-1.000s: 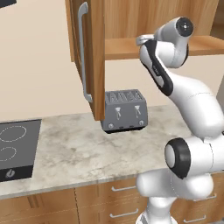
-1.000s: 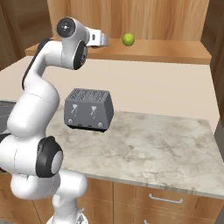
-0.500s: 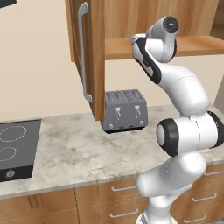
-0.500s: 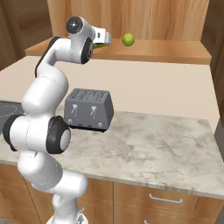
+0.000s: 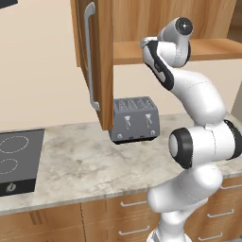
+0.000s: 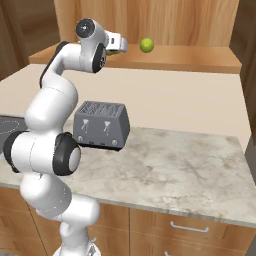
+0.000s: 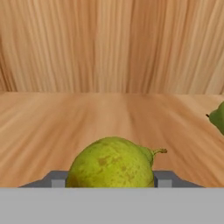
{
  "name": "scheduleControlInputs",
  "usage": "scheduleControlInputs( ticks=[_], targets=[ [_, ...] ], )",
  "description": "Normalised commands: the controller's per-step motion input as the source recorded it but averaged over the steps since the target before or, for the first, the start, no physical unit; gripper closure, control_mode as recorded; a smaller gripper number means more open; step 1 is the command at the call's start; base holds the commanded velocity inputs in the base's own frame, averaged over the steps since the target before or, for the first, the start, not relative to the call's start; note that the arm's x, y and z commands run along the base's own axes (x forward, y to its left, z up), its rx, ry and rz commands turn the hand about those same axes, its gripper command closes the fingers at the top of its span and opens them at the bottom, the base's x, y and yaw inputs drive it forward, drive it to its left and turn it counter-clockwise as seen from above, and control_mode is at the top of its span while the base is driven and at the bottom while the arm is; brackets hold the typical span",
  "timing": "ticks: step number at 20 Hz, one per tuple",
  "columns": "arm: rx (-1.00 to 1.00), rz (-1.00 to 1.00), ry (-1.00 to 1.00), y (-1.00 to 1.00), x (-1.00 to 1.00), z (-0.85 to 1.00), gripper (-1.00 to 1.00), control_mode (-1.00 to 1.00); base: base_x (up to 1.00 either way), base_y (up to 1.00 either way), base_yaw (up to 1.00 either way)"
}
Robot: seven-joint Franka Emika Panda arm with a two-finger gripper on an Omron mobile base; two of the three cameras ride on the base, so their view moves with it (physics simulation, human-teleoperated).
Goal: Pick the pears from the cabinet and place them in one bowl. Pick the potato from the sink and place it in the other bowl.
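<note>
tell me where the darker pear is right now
In the hand view the darker pear sits on the cabinet shelf at the right edge, with the brighter pear apart between the hand's fingertips, bottom centre.

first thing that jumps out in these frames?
The white robot arm reaching up into the open brown wooden wall cabinet, its gripper at the shelf. In the hand view a speckled yellow-green pear sits large on the shelf between the grey fingers. A second, darker green pear lies further along the shelf, and a grey four-slot toaster stands on the marble counter below.
</note>
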Motion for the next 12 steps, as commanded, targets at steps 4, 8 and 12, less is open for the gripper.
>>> scheduleControlInputs(
  ticks=[4, 8, 12],
  targets=[
    [-0.05, -0.10, -0.06, 0.11, -0.29, 0.20, 1.00, -1.00, 0.00, 0.00, 0.00],
    [0.00, -0.20, -0.05, 0.22, -0.67, 0.01, 1.00, -1.00, 0.00, 0.00, 0.00],
    [0.16, -0.19, -0.01, 0.00, -0.87, 0.33, 1.00, -1.00, 0.00, 0.00, 0.00]
  ],
)
